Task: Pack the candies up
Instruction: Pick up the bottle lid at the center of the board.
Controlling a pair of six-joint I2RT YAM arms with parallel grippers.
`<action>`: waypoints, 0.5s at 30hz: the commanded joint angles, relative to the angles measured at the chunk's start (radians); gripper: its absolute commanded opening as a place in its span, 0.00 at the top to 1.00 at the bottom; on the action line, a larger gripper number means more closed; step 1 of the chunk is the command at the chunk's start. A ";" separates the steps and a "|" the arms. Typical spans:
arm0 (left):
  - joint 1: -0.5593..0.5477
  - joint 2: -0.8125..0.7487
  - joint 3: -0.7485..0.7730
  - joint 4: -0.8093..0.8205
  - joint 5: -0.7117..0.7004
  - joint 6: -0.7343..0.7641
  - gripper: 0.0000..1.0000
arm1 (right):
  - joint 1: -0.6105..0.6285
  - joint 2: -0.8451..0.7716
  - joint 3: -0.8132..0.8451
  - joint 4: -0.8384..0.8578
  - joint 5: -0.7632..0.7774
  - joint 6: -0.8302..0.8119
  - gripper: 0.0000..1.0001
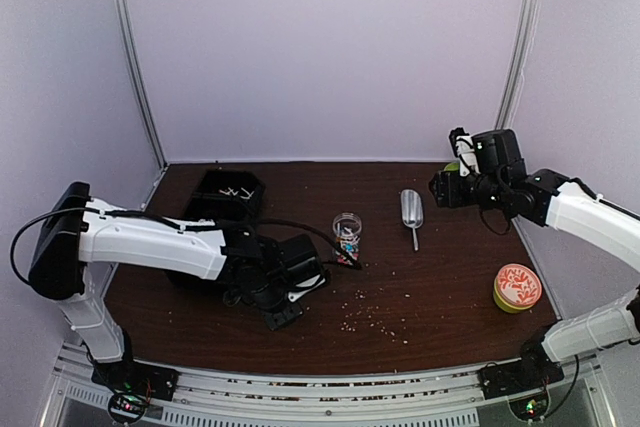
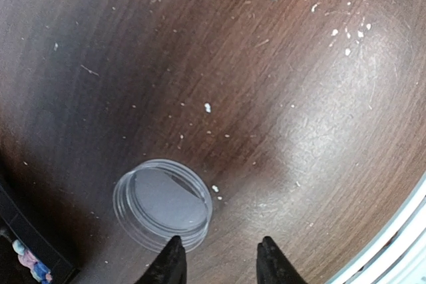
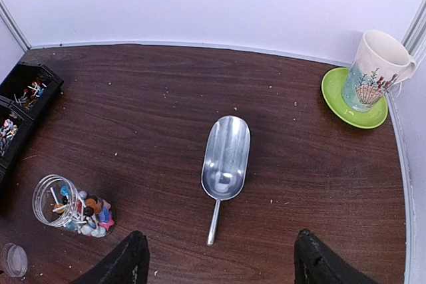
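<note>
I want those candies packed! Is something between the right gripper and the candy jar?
Yes. The metal scoop lies on the table between the right gripper and the jar holding the candies. The gripper hangs higher up.

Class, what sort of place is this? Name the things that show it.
Probably a robot test cell: left arm and right arm bolted to a metal rail, plain walls boxing in the table, a staged jar of candies.
</note>
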 commanded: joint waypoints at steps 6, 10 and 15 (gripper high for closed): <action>-0.005 0.082 -0.039 0.057 -0.014 -0.048 0.69 | 0.012 -0.034 -0.009 -0.004 0.007 -0.007 0.23; -0.005 0.096 -0.048 0.070 -0.035 -0.056 0.71 | 0.012 -0.036 -0.015 -0.002 0.006 -0.012 0.22; -0.003 0.101 -0.055 0.079 -0.045 -0.065 0.78 | 0.013 -0.033 -0.021 0.002 -0.005 -0.011 0.22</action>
